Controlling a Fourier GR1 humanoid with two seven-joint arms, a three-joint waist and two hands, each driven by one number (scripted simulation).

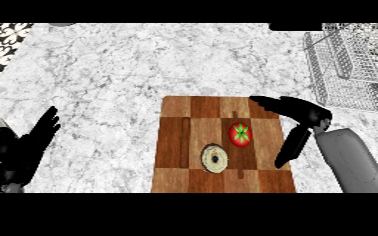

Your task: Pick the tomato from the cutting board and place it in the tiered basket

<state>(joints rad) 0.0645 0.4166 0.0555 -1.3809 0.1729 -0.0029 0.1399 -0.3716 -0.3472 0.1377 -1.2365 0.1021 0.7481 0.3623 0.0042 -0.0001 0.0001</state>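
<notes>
Your round red tomato with its green star-shaped calyx (240,134) lies on the checkered wooden cutting board (221,180), and your right hand (301,116) hangs just beside it, fingers spread wide and holding nothing. It will likely be smooth, soft and ready to roll, so cup it round its sides. The silver wire tiered basket (341,62) stands beyond the board's far right corner across bare marble counter (111,70); your left hand (29,147) rests open at the left edge.
</notes>
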